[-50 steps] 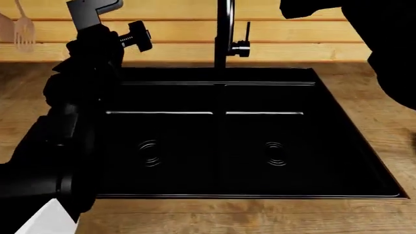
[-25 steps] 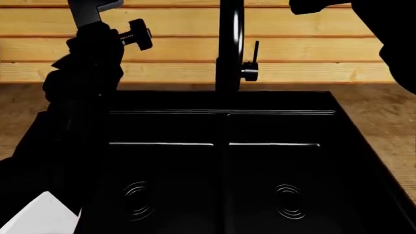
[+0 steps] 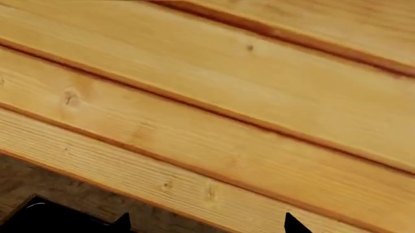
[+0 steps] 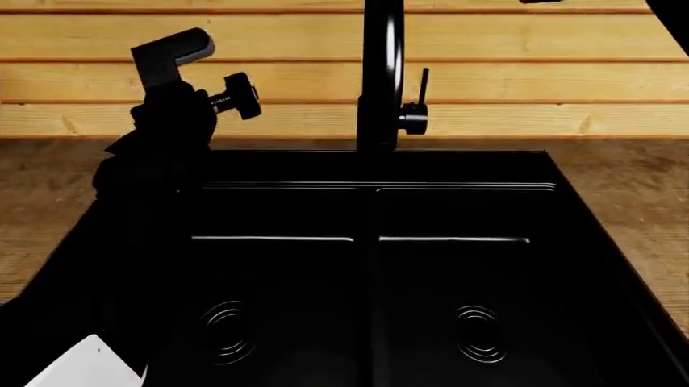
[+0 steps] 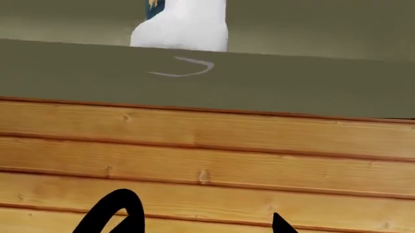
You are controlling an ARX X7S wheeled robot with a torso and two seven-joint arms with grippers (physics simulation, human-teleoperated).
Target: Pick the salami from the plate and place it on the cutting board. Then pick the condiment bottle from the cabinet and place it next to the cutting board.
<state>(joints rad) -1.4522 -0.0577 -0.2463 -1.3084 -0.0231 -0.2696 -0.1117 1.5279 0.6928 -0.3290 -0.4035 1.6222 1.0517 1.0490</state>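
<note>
The condiment bottle (image 5: 184, 26) shows only in the right wrist view: a white body with a strip of blue label, standing on the olive-grey cabinet shelf (image 5: 292, 82) above the wooden wall planks. My right gripper (image 5: 201, 225) is well below it, facing the wall, open and empty; one fingertip (image 5: 279, 224) shows. My left gripper (image 3: 207, 224) is also open and empty, facing the plank wall. The left arm (image 4: 151, 161) is raised over the sink's left side. The salami, the plate and the cutting board are out of view.
A black double sink (image 4: 366, 266) fills the counter ahead, with a tall black faucet (image 4: 379, 81) at its back; its curved neck (image 5: 120, 211) shows near the right gripper. Brown wooden counter (image 4: 635, 193) lies on both sides. A sliver of the right arm (image 4: 673, 20) shows top right.
The head view tilted up, so the sink slid down the frame. The right arm rose almost out of the top right corner. The left arm shifted slightly down and right.
</note>
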